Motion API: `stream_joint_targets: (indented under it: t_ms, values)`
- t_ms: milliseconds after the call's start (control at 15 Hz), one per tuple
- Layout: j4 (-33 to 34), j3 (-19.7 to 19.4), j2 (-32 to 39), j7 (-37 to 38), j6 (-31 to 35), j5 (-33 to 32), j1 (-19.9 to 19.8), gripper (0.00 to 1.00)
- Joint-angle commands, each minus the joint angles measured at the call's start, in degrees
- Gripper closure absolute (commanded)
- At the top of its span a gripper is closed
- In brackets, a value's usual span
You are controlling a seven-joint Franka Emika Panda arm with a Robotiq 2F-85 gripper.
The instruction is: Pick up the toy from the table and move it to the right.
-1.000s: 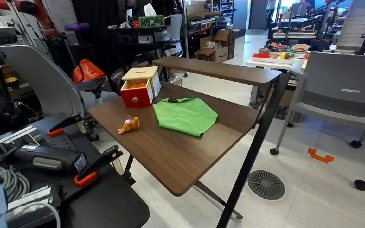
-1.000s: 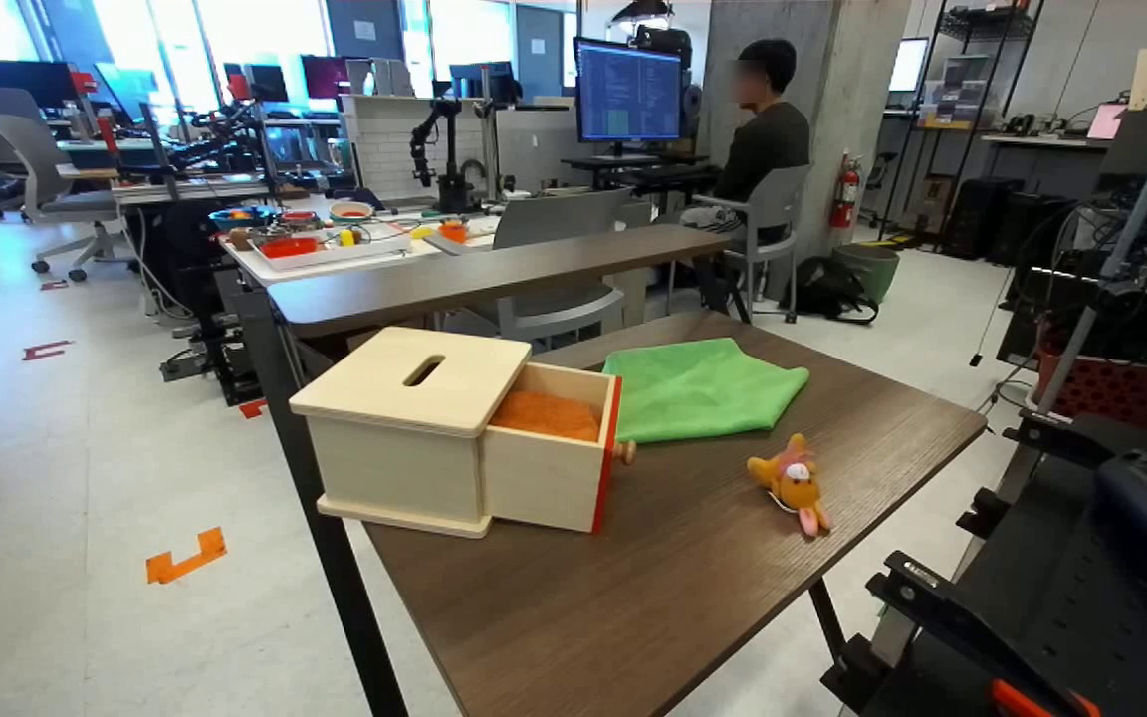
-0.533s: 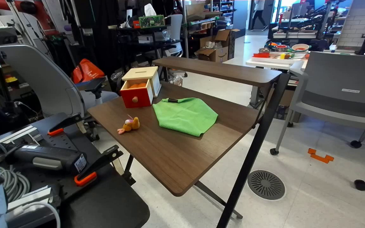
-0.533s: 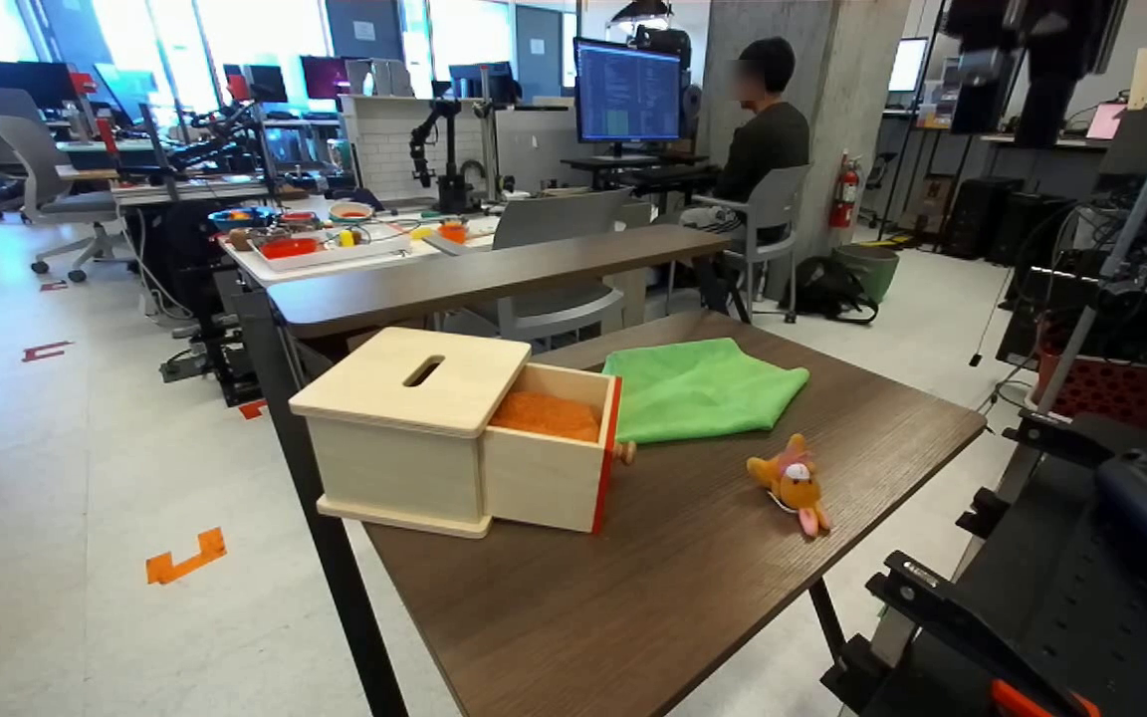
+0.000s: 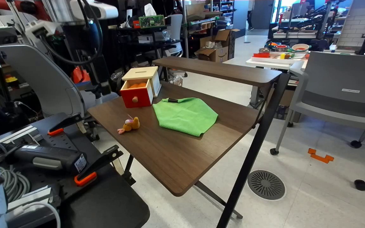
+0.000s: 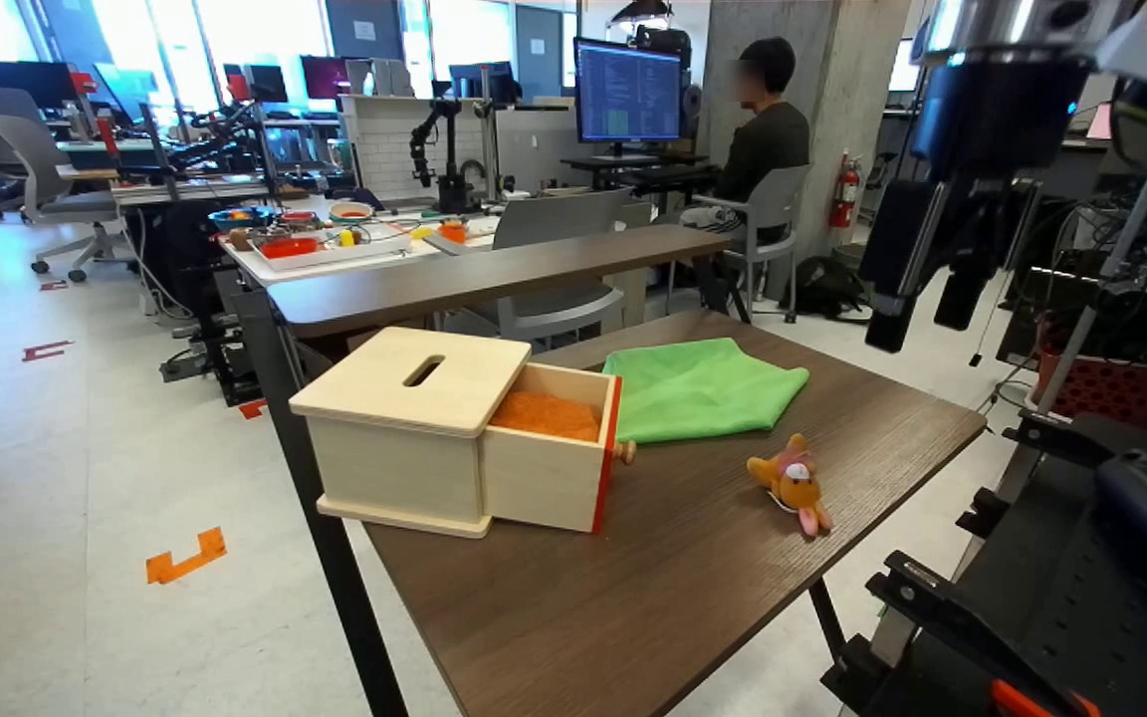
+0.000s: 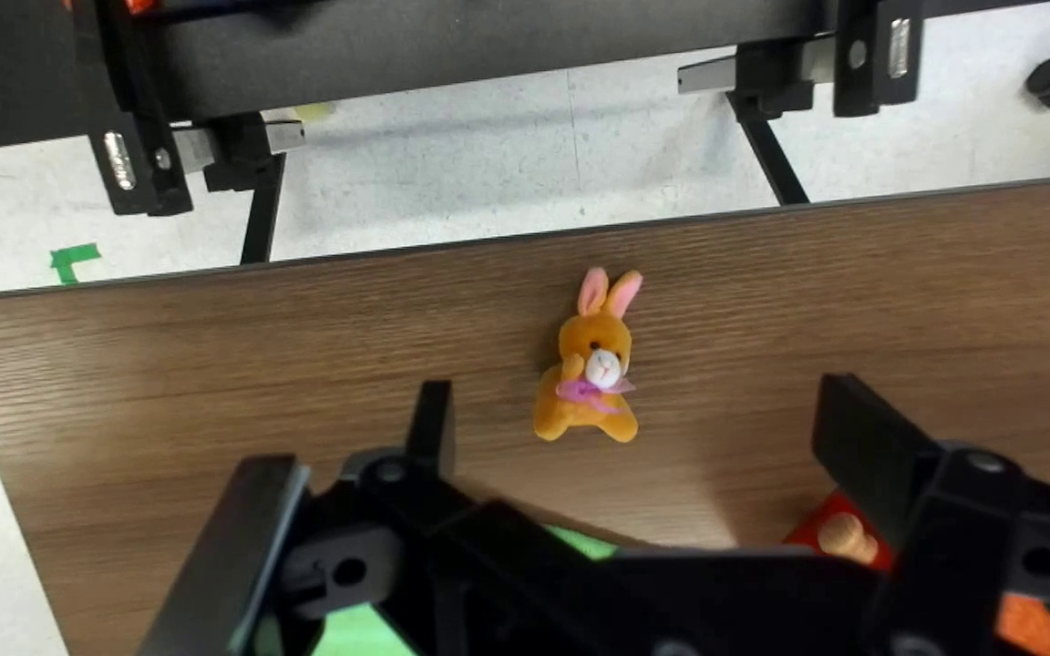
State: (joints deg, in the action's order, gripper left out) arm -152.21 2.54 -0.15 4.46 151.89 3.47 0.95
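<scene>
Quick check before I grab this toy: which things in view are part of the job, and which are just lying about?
Part of the job:
toy, a small rabbit lying near the edge
table, under the toy
jaws, open, gripping nothing

Just lying about:
cloth, green, on the table
box, also on it, drawer open
chairs, on the floor

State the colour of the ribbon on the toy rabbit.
The ribbon on the toy rabbit is pinkish purple; it shows best in the wrist view.
</scene>
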Motion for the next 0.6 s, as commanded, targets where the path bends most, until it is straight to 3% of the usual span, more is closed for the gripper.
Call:
stream_joint_targets:
  t_ms: [0, 533]
  values:
    - [3.1, -0.3, 11.5, 4.0, 9.2, -2.5, 0.7, 0.00]
    - [13.6, -0.3, 29.5, 4.7, 16.7, 0.5, 2.2, 0.00]
